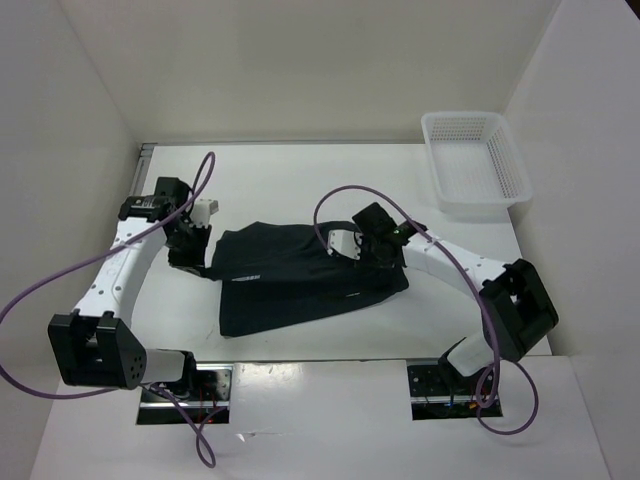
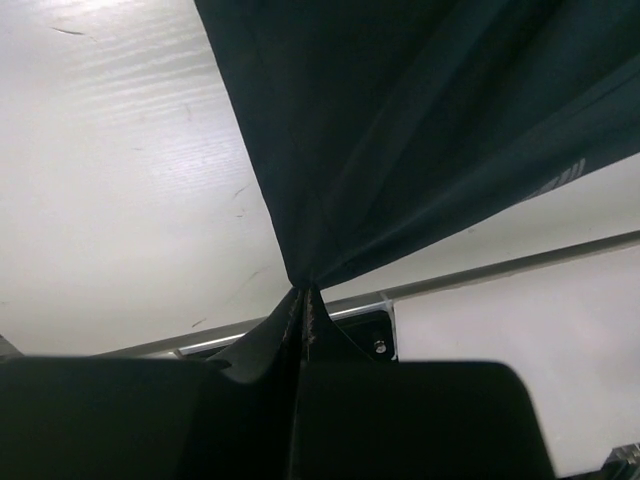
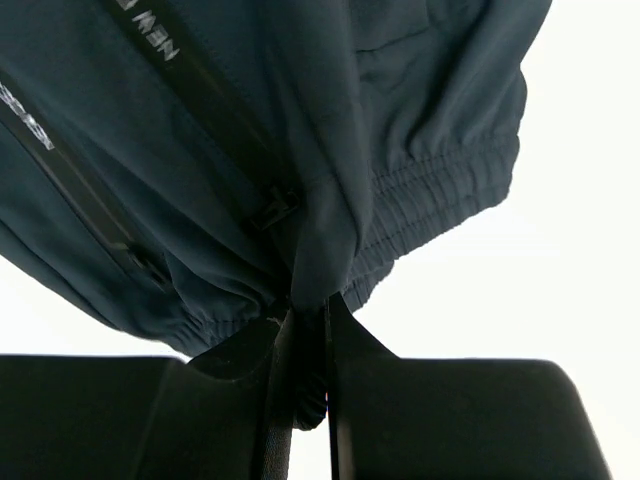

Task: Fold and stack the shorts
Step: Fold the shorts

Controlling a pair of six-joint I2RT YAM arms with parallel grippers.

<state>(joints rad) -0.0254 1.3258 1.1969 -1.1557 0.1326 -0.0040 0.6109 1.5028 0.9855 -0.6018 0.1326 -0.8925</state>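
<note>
The left gripper [image 1: 193, 243] is pinched narrow on a gathered fold at the left edge of the shorts [image 1: 295, 280]. The dark shorts lie spread mid-counter [image 1: 300, 185] between the 2 arms. The right gripper [image 1: 362, 247] is clamped tight on fabric by their elastic waistband. A white mesh basket [image 1: 476, 160] sits at the far right, well apart.

The white table [image 1: 300, 180] carries dark shorts [image 1: 295, 285] centrally and a mesh basket [image 1: 478, 200] far right.

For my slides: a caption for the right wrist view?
Right gripper pinching the dark shorts beside their gathered elastic waistband.
</note>
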